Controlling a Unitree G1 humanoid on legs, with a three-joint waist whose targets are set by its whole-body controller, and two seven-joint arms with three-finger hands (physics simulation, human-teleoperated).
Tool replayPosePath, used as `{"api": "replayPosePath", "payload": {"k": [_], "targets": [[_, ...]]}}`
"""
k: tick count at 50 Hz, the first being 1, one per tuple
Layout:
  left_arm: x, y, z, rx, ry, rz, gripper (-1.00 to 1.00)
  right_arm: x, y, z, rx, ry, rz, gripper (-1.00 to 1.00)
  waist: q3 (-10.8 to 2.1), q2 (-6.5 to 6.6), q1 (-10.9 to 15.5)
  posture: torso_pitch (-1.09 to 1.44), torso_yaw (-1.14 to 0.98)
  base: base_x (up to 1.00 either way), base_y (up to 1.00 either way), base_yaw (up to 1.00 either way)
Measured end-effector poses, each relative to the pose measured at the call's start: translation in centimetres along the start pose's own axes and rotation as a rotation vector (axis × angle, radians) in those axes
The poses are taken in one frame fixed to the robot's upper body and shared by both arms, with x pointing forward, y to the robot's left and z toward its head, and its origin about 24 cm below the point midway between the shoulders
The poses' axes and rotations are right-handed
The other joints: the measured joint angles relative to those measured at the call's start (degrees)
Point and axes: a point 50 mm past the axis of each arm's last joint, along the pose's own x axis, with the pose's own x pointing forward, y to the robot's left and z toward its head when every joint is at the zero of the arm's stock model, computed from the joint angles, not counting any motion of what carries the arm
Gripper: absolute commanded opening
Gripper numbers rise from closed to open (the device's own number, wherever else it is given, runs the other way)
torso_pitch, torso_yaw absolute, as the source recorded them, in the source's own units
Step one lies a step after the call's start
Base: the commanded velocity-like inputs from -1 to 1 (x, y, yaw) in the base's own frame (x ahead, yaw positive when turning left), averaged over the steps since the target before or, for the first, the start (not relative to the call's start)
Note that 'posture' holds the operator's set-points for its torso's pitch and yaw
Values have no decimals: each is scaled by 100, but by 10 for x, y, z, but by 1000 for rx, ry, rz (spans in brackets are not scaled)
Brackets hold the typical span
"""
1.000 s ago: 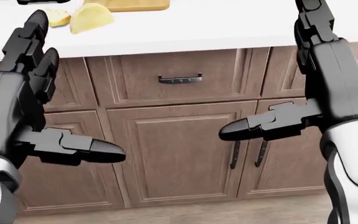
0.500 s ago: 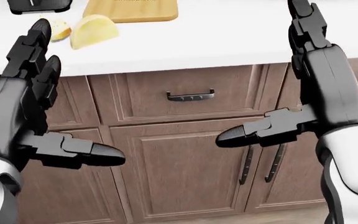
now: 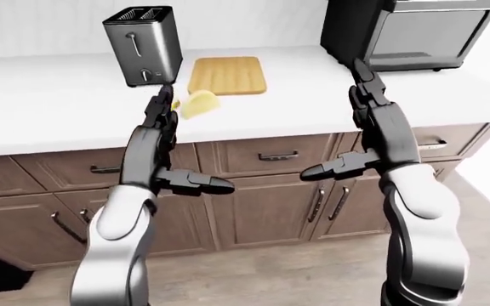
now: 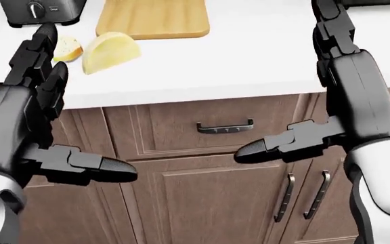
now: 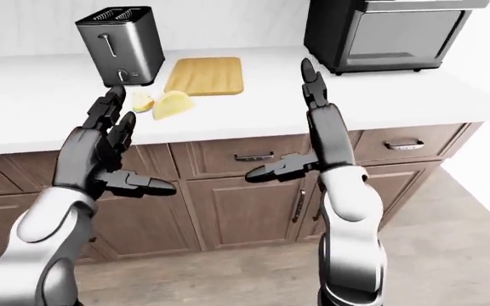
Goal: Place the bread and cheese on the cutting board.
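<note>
A wooden cutting board [image 4: 153, 19] lies on the white counter [image 4: 249, 56], at the top of the head view. Just below its left corner rest a yellow cheese wedge [image 4: 110, 51] and, to its left, a small piece of bread [image 4: 67, 48]. My left hand [image 4: 90, 101] is open with its fingers raised and thumb out, held before the counter edge below the bread and touching nothing. Further right, my right hand [image 4: 283, 76] stands open the same way, well apart from the board.
A steel toaster [image 5: 119, 46] stands on the counter just left of the board, right behind the bread. At the counter's right sits a black toaster oven [image 5: 381, 32]. Brown cabinet drawers and doors [image 4: 222, 168] with dark handles run below, over a wooden floor.
The whole view has shifted: counter, board, cheese and bread sit lower and slightly further right, and the toaster's base has come into view. Both hands keep their open pose.
</note>
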Motion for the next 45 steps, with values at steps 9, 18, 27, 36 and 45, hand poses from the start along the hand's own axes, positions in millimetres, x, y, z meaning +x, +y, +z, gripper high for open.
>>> {"api": "replayPosePath", "payload": {"k": [9, 18, 27, 36, 45], "targets": [[-1, 8, -2, 12, 9, 49, 100, 0, 9, 5, 5, -27, 54, 100, 9, 390, 97, 0, 0, 11, 3, 0], [-1, 5, 9, 18, -42, 31, 100, 0, 4, 13, -7, -69, 25, 100, -60, -243, 96, 0, 0, 11, 3, 0], [-1, 0, 6, 8, -22, 5, 100, -1, 1, 7, -9, -40, 9, 100, 32, 117, 17, 0, 0, 11, 3, 0], [-1, 6, -3, 12, 16, 44, 100, -1, 10, 3, 4, -26, 61, 100, 11, 364, 74, 0, 0, 11, 2, 0], [-2, 1, 5, 8, -33, 20, 100, -3, 3, 9, -12, -65, 23, 100, -10, -120, 29, 0, 0, 11, 3, 0]]}}
